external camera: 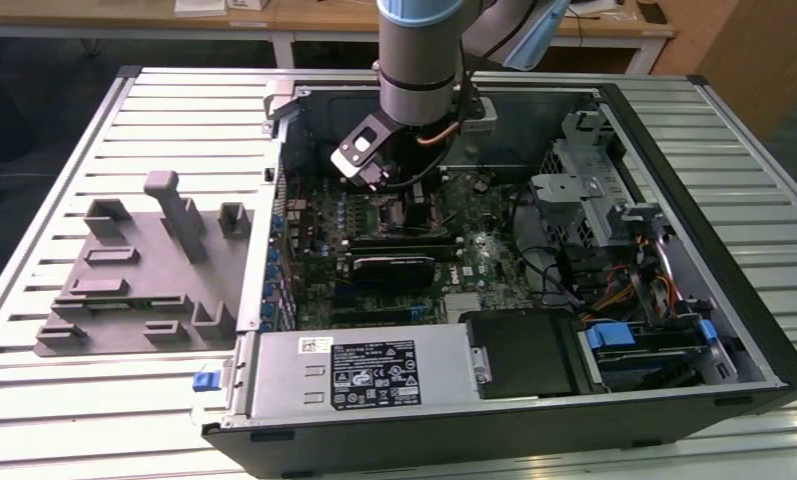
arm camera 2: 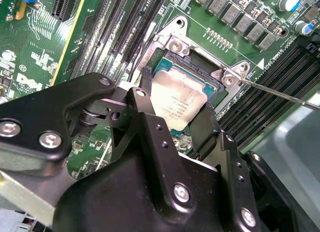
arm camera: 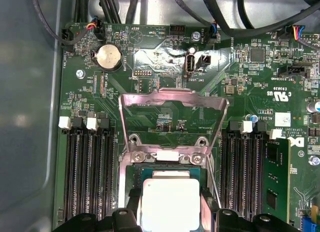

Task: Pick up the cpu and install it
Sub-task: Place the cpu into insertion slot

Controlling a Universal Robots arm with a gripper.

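Claw [arm camera 2: 178,101] pinches the cpu [arm camera 2: 175,99] at the socket [arm camera 2: 192,55], arm [external camera: 422,60] reaching straight down

Bright even light, pale glare on the cpu [arm camera: 171,204], case [external camera: 505,445] interior dimmer

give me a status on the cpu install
Pincer shut on the cpu. It sits in or just over the motherboard socket, cannot tell which. Load plate swung up, clear of it.
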